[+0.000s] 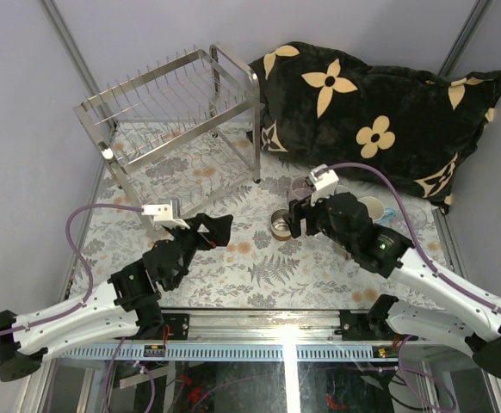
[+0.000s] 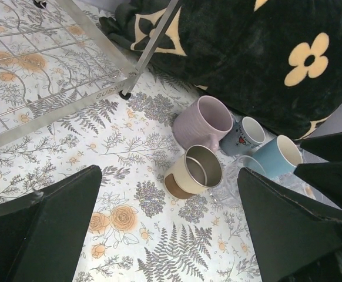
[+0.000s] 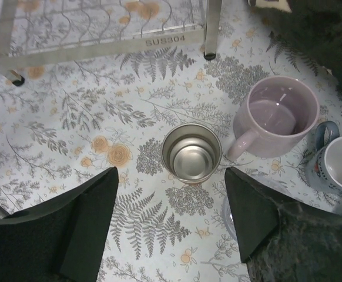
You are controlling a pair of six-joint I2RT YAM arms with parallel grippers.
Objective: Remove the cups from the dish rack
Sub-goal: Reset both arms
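Note:
The dish rack [image 1: 177,107] stands at the back left with no cups in it; its frame also shows in the left wrist view [image 2: 59,111] and the right wrist view [image 3: 100,47]. The cream-and-brown cup [image 2: 193,172] [image 3: 191,153] [image 1: 280,225] stands upright on the table. The lilac-pink mug [image 2: 206,120] [image 3: 280,114] is just behind it. The light blue mug [image 2: 274,157] and a clear glass [image 2: 235,185] are beside them. My left gripper [image 1: 214,229] [image 2: 168,200] is open and empty, short of the cups. My right gripper [image 1: 295,215] [image 3: 170,197] is open and empty, well above the cream-and-brown cup.
A small grey-blue mug [image 2: 247,134] [image 3: 335,167] with a white inside stands among the cups. A big black cushion [image 1: 380,103] with cream flowers lies at the back right, close behind the cups. The floral tablecloth [image 1: 233,275] covers the table.

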